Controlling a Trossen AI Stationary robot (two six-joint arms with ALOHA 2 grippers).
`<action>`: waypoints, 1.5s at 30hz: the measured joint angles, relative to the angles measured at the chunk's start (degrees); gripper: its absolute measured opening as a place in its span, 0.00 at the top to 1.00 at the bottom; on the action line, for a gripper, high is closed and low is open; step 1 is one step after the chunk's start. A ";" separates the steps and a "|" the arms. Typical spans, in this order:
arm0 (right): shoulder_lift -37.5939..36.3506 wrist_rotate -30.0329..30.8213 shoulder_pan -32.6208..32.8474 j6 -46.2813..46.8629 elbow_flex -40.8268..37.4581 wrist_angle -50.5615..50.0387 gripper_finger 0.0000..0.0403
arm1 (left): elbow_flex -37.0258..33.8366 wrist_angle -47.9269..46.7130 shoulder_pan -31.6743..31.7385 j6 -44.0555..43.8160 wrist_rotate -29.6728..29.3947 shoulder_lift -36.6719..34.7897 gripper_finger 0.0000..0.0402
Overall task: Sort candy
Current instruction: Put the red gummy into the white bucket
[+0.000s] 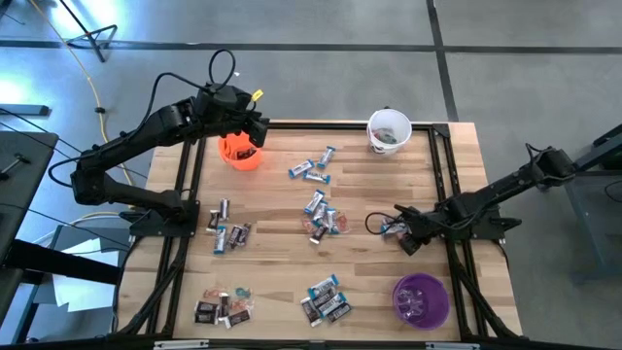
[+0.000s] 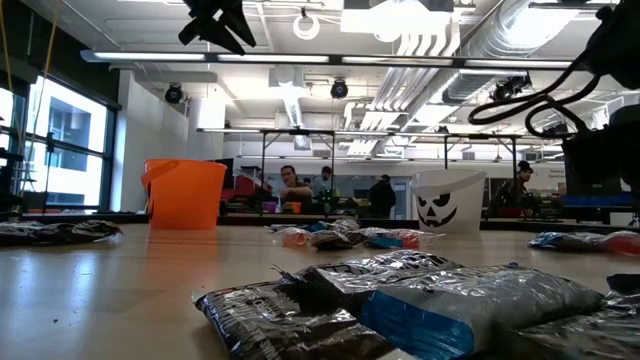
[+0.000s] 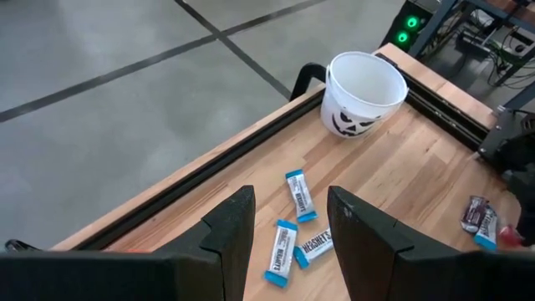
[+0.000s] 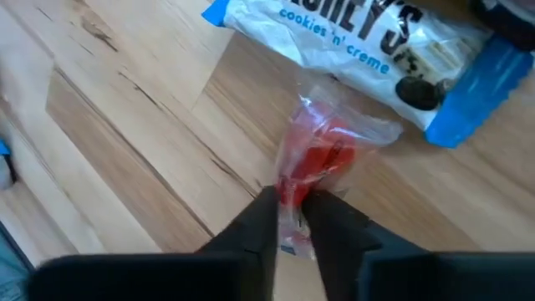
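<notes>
Wrapped candy lies in several small heaps on the wooden table (image 1: 360, 190). My right gripper (image 4: 292, 219) is down at the table's right side (image 1: 400, 231), shut on a red candy in a clear wrapper (image 4: 324, 150) that lies next to a blue-and-white bar (image 4: 359, 38). My left gripper (image 3: 292, 242) hangs open and empty above the orange cup (image 1: 240, 152) at the far left. In the left wrist view, blue-and-white candies (image 3: 297, 196) lie beyond its fingers. My right gripper pinches the red candy's clear wrapper at one end (image 4: 288, 191) between its two fingers (image 4: 266, 219). The fingers come steeply from above. The candy's other end lies on the table, touching the blue-and-white bar.
A white cup with a black face (image 1: 389, 131) stands at the far right, a purple cup (image 1: 420, 299) at the near right. Black frame rails (image 1: 185, 194) run along the table's left and right sides. People stand in the room behind (image 2: 292, 188).
</notes>
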 joint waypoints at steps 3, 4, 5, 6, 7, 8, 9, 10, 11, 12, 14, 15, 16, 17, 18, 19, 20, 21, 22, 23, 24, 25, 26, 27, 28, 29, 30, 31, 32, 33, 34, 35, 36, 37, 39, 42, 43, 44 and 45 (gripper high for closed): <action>0.08 -0.46 0.00 -0.02 -0.12 0.18 0.98 | 0.00 -0.01 0.00 0.10 -0.57 0.00 0.65; 0.13 -0.62 0.00 0.05 -0.16 0.36 0.98 | 0.00 -0.01 0.00 0.10 -0.87 0.00 0.65; 0.15 -0.74 0.00 0.38 -0.17 0.49 0.97 | 0.00 0.00 0.02 0.10 -0.95 0.00 0.65; 0.15 -0.99 0.00 0.93 -0.24 0.73 0.98 | 0.00 0.00 0.02 0.10 -1.01 0.00 0.65; 0.15 -1.38 -0.02 1.14 -0.27 0.85 0.99 | 0.00 0.00 0.03 0.10 -1.04 0.00 0.65; 0.15 -1.88 -0.03 1.31 -0.34 1.17 0.99 | 0.00 0.00 0.04 0.10 -1.04 0.00 0.65; 0.15 -2.46 -0.04 1.68 -0.44 1.64 0.99 | 0.00 0.00 0.04 0.10 -1.04 0.00 0.65; 0.15 -3.05 -0.04 2.83 -0.52 2.13 0.99 | 0.00 0.00 0.03 0.10 -1.04 0.00 0.65; 0.15 -3.48 -0.04 4.15 -0.64 2.70 1.00 | 0.00 0.00 0.02 0.13 -1.04 0.00 0.65; 0.18 -3.91 -0.04 5.07 -0.74 3.52 1.00 | 0.00 0.00 0.02 0.29 -1.04 0.00 0.65; 0.25 -4.20 0.00 5.96 -0.10 4.02 1.00 | 0.00 -0.02 0.02 0.46 -1.04 0.00 0.65; 0.29 -4.04 0.00 5.97 0.51 3.85 1.00 | 0.00 0.00 0.02 0.48 -1.04 0.00 0.65; 0.31 -3.80 0.01 5.92 1.12 3.30 1.00 | 0.00 -0.02 0.02 0.50 -1.04 0.00 0.65; 0.35 -3.45 0.02 5.65 1.88 2.80 1.00 | 0.00 0.00 0.02 0.59 -1.04 0.00 0.65; 0.42 -2.83 0.02 5.61 2.71 2.27 1.00 | 0.00 0.00 0.02 0.78 -1.04 0.00 0.65; 0.44 -2.39 0.02 5.57 3.59 1.35 1.00 | 0.00 0.00 0.02 1.06 -1.04 0.00 0.65; 0.42 -1.91 0.02 5.56 4.64 0.25 1.00 | 0.00 0.00 0.02 1.25 -1.06 0.00 0.65; 0.37 -1.60 0.02 5.55 5.78 -0.69 1.00 | 0.00 0.00 0.02 1.51 -1.04 0.00 0.65; 0.35 -1.38 0.02 5.51 7.02 -1.92 1.00 | 0.00 -0.02 0.02 1.55 -1.05 0.00 0.65; 0.33 -1.18 0.02 5.11 8.22 -3.59 1.00 | 0.00 0.00 0.02 1.57 -1.06 0.00 0.65; 0.33 -0.98 0.02 4.77 9.44 -5.14 1.00 | 0.00 0.00 0.02 1.59 -1.06 0.00 0.65; 0.33 -0.54 0.02 4.55 10.73 -6.55 1.00 | 0.00 -0.02 0.03 1.68 -1.06 0.00 0.65; 0.31 0.27 0.02 4.47 12.16 -8.05 1.00 | 0.00 0.00 0.07 2.05 -1.06 0.00 0.65; 0.27 1.08 0.02 4.12 13.57 -9.66 1.00 | 0.00 0.00 0.08 2.46 -1.07 0.00 0.65; 0.26 1.99 0.02 3.54 14.99 -11.48 1.00 | 0.00 0.02 0.08 2.95 -1.08 0.00 0.65; 0.26 3.13 0.02 2.92 16.44 -13.52 1.00 | 0.00 0.04 0.08 3.23 -1.23 0.00 0.65; 0.26 4.64 0.02 2.64 17.90 -15.77 1.00 | 0.00 0.07 0.08 3.54 -1.47 0.00 0.65; 0.24 6.30 0.00 2.52 19.41 -17.79 1.00 | 0.00 0.17 0.08 3.81 -1.81 0.00 0.65; 0.24 8.00 -0.11 2.53 20.93 -19.75 1.00 | 0.00 0.28 0.08 4.15 -2.18 0.00 0.65; 0.22 9.47 -0.41 2.56 22.43 -21.85 1.00 | 0.00 0.32 0.08 4.61 -2.44 0.00 0.65; 0.22 10.94 -0.83 2.51 23.87 -23.69 1.00 | 0.00 0.31 0.08 4.95 -2.54 0.00 0.65; 0.22 12.46 -1.44 2.47 25.20 -25.33 1.00 | 0.00 0.33 0.08 5.16 -2.55 0.00 0.65; 0.22 14.34 -2.12 2.53 26.67 -26.92 1.00 | 0.00 0.33 0.08 5.49 -2.57 0.00 0.65; 0.20 16.25 -2.82 2.47 28.11 -27.99 1.00 | 0.00 0.33 0.13 5.82 -2.57 0.00 0.65; 0.18 20.03 -4.44 1.41 30.62 -28.91 1.00 | 0.00 0.31 0.13 6.55 -2.57 0.00 0.65; 0.18 25.56 -7.14 -1.64 34.49 -28.68 1.00 | 0.00 0.31 0.13 8.12 -2.58 0.00 0.65; 0.18 27.37 -8.07 -2.65 35.88 -28.62 1.00 | 0.00 0.31 0.13 8.73 -2.57 0.00 0.65; 0.18 29.24 -9.02 -3.61 37.21 -28.61 1.00 | 0.00 0.31 0.13 9.34 -2.59 0.00 0.65; 0.18 30.98 -9.99 -4.76 38.51 -28.61 1.00 | 0.00 0.31 0.13 10.05 -2.59 0.00 0.65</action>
